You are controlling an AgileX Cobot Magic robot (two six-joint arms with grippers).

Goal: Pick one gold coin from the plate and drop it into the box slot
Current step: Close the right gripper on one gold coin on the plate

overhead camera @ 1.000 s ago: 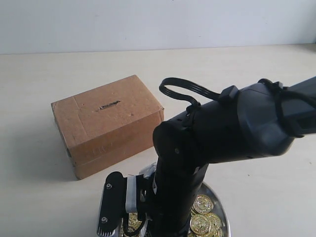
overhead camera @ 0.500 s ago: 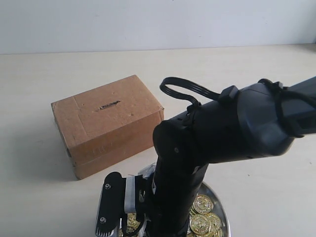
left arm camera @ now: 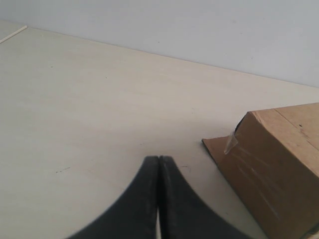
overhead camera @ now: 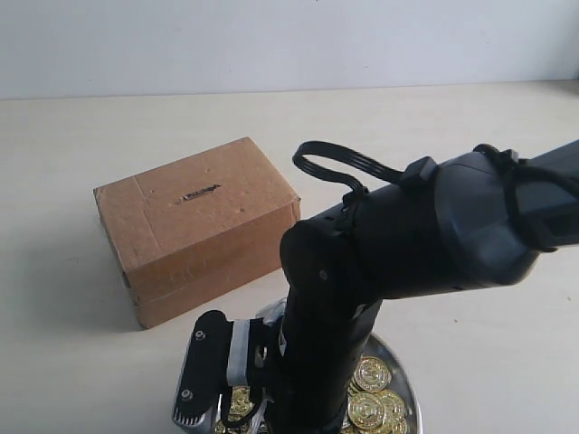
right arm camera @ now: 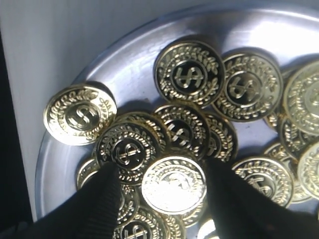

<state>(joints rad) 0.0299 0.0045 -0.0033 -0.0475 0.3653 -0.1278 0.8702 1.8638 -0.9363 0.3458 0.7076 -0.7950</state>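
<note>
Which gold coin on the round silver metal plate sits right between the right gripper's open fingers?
The glare-washed gold coin topping the pile; it alone lies centred between the black fingers.

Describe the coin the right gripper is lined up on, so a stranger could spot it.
Find the silver plate heaped with gold coins. The open right gripper straddles one coin on top of the pile. Glare washes it nearly white; its neighbours look darker gold.

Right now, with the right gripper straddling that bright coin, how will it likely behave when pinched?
The coin looks rigid and thin, lying flat on overlapping coins, so it may slide rather than lift. Its shiny face and the polished plate suggest a slippery grip.
</note>
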